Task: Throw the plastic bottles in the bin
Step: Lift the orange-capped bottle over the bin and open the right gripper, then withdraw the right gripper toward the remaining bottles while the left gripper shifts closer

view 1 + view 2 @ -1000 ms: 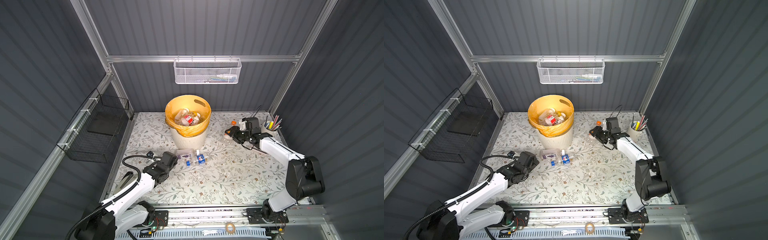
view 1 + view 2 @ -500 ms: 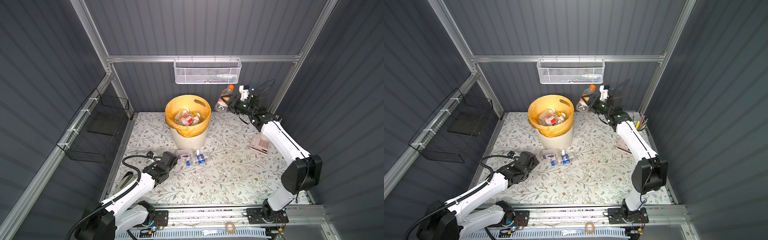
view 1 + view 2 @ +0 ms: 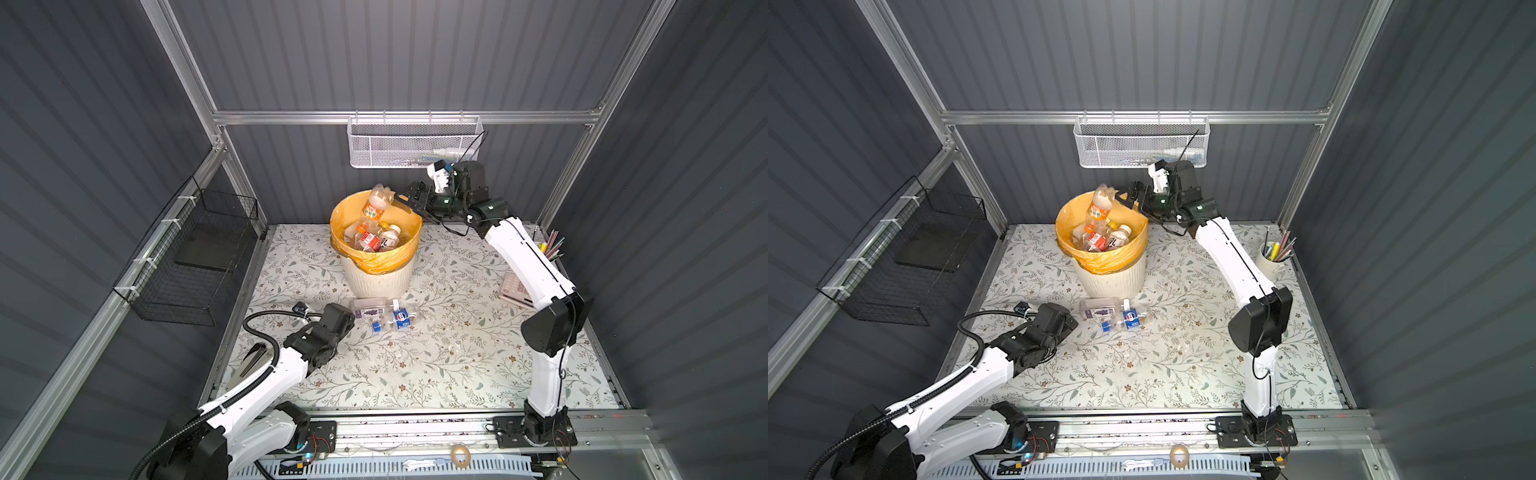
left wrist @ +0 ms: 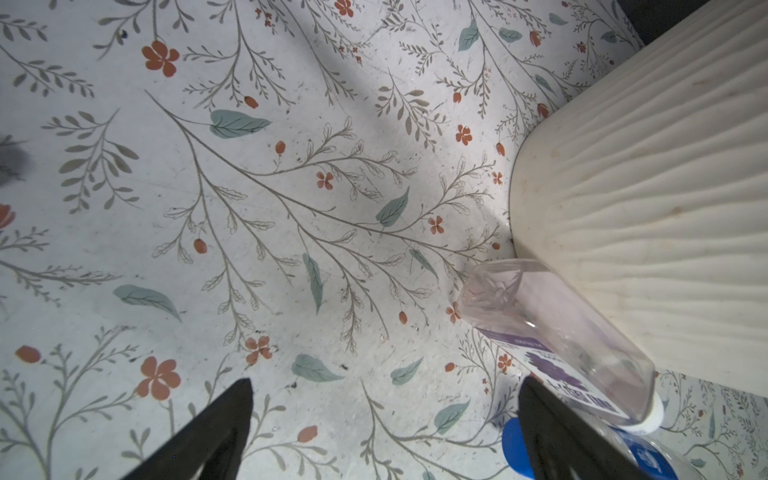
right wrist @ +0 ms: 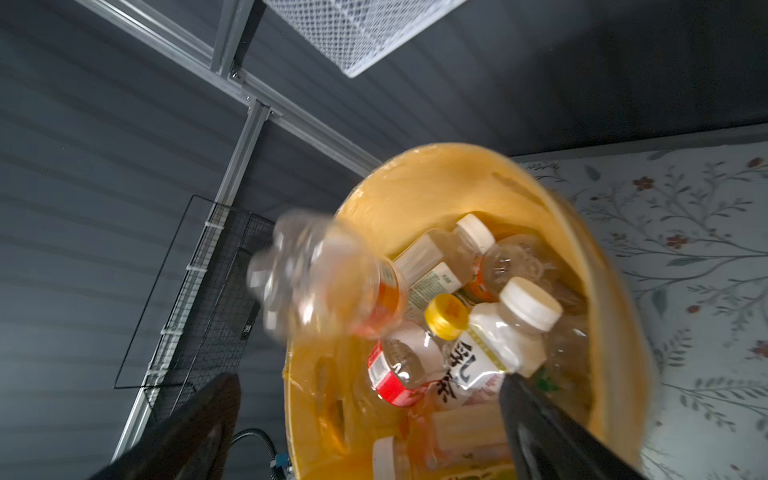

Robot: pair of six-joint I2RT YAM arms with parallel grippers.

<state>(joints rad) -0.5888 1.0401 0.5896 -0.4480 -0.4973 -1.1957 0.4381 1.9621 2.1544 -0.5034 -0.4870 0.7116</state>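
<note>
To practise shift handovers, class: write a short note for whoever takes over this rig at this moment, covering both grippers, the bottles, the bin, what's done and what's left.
Right gripper: open, at the rim of the bin; orange-label bottle is airborne over it, clear of the jaws.
Left gripper: open, empty, low over the table beside the purple-label bottle.
Done: several bottles lie in the bin.
Left: purple-label bottle and blue-label bottle, lying in front of the bin.
</note>
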